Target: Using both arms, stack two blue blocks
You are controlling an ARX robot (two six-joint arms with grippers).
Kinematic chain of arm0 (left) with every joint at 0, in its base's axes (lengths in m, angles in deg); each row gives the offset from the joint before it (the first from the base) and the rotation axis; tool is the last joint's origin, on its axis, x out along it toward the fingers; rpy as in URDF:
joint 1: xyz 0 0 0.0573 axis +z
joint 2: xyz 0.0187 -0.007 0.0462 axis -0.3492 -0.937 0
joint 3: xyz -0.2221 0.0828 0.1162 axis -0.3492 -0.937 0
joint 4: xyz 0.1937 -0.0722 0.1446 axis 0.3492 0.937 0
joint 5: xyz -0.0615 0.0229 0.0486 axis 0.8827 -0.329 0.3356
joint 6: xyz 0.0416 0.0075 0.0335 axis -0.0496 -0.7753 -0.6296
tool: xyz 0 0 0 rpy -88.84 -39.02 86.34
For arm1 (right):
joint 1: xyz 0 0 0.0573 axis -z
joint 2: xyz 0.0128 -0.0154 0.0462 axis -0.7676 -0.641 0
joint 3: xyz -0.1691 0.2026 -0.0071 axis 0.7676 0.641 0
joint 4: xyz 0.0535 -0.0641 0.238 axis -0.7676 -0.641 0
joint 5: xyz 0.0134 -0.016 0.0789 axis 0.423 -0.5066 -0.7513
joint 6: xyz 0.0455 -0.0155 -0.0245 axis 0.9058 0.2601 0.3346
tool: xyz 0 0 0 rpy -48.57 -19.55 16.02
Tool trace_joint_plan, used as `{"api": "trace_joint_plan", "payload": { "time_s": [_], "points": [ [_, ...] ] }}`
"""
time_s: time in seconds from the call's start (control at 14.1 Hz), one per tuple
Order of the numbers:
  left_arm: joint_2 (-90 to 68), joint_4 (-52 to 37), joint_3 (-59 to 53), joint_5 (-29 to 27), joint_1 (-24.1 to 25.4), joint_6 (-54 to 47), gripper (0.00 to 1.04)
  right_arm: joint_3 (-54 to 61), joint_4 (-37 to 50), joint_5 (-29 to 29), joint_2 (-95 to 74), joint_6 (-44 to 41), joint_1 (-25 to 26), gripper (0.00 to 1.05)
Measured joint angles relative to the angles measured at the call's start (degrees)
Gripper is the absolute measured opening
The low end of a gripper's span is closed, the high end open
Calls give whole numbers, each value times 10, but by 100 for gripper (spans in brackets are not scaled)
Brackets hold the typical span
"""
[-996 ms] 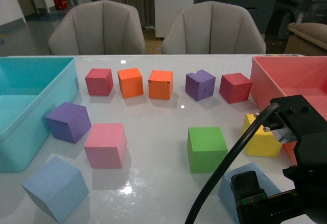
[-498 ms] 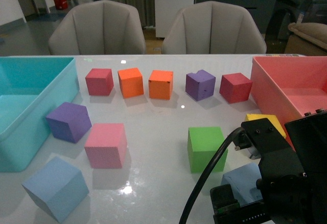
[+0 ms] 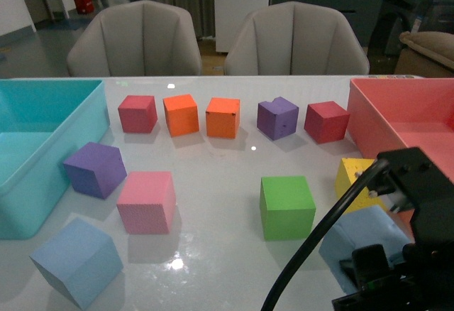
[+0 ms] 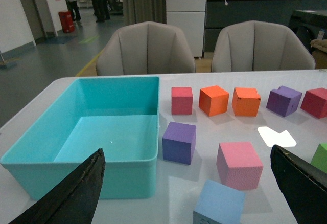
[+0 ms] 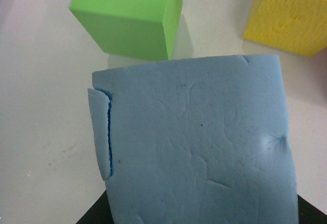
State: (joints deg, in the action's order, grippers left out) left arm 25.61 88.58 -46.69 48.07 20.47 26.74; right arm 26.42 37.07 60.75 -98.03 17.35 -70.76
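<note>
Blue block (image 5: pixel 194 142) between right jaws

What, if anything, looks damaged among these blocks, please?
The blue block by the right arm has a slit near one edge, leaving a loose flap. The back-row purple cube has a notch in its top edge.

"What lay ahead of the left gripper (image 4: pixel 186 150)?"

"A blue block (image 4: pixel 219 203) at twelve o'clock, nearest (its lower edge cut off). A pink cube (image 4: pixel 239 163) sat at one and a purple cube (image 4: pixel 179 141) farther off at twelve."

"And the teal bin (image 4: pixel 82 162)?"

"Ten o'clock, just beside the purple cube. The fingers (image 4: pixel 71 193) stood wide apart."
</note>
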Motion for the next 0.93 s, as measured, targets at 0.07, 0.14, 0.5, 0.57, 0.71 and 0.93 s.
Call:
{"api": "trace_joint_plan", "payload": {
  "time_s": [0.07, 0.14, 0.5, 0.57, 0.71, 0.93],
  "points": [
    [0, 0, 0, 0, 0, 0, 98, 0, -20, -1, 41, -2, 0, 44],
    [0, 0, 0, 0, 0, 0, 98, -17, -49, 0, 83, -2, -2, 44],
    [0, 0, 0, 0, 0, 0, 98, -273, -131, 16, -54, 3, -50, 43],
    [0, 0, 0, 0, 0, 0, 98, -331, -152, 17, -97, 6, -57, 43],
    [0, 0, 0, 0, 0, 0, 98, -439, -191, 16, -180, 20, -65, 43],
    [0, 0, 0, 0, 0, 0, 98, -560, -233, 7, -297, 27, -80, 42]
  ]
}}
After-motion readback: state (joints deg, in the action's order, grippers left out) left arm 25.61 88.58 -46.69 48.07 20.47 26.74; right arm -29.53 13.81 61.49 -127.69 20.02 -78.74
